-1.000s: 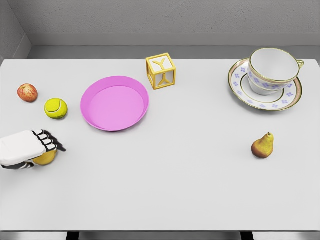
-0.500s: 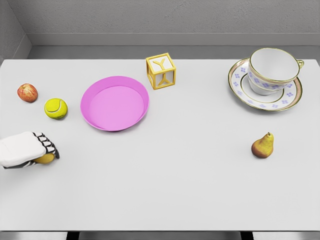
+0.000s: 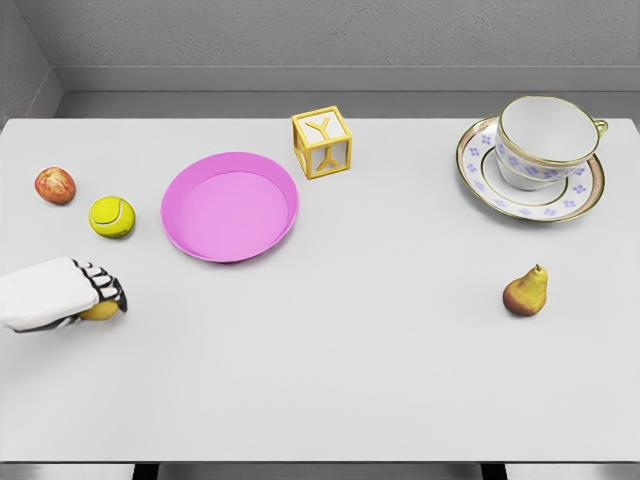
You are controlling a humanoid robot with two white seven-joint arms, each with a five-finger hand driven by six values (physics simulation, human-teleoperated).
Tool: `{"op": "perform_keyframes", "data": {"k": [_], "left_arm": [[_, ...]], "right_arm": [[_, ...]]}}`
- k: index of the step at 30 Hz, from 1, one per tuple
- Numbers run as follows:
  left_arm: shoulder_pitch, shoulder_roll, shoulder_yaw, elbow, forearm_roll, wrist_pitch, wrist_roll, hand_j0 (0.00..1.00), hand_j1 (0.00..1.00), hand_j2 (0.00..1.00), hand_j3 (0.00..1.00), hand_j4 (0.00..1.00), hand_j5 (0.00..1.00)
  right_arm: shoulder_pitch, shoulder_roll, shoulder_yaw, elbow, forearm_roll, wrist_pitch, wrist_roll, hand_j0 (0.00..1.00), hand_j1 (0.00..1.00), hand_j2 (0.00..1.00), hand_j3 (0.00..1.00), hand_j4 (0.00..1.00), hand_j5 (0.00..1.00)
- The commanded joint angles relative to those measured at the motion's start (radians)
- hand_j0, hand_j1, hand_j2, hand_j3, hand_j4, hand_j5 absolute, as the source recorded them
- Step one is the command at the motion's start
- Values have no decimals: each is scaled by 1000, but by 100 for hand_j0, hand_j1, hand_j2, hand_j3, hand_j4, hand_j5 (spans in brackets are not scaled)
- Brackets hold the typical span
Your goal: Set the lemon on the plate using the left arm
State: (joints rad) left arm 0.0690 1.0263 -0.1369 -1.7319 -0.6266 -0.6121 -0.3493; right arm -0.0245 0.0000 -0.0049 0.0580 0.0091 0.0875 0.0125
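L hand (image 3: 60,293) sits at table's (image 3: 350,350) left edge, fingers curled down over the lemon (image 3: 101,311), clamped on it. Pink plate (image 3: 230,207) lies up-right, well apart; tennis ball (image 3: 112,216) between.

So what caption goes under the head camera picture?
Left hand curled over the lemon, pink plate waiting nearby.

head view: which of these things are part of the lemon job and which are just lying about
Part of the job:
yellow lemon under the fingers
round pink plate
white left hand

Lying about:
red apple
yellow-green tennis ball
yellow letter block
white teacup on patterned saucer
brown pear
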Motion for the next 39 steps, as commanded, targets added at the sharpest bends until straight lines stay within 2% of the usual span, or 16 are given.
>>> {"op": "perform_keyframes", "data": {"k": [1,8,13,28,39], "left_arm": [[-2,1,0,-6,13,1,1,43,43,43,43,43,43],[-11,0,10,-12,42,1,3,43,43,43,43,43,43],[-55,0,8,-12,59,1,1,43,43,43,43,43,43],[-109,-14,2,-24,64,1,3,43,43,43,43,43,43],[-140,-58,-3,-24,62,1,1,42,42,42,42,42,42]], "right_arm": [[0,0,0,0,0,0,1,100,100,100,100,100,100],[0,0,-1,0,0,0,0,100,100,100,100,100,100],[0,0,0,0,0,0,0,100,100,100,100,100,100],[0,0,0,0,0,0,0,100,100,100,100,100,100],[0,0,0,0,0,0,0,100,100,100,100,100,100]]}}
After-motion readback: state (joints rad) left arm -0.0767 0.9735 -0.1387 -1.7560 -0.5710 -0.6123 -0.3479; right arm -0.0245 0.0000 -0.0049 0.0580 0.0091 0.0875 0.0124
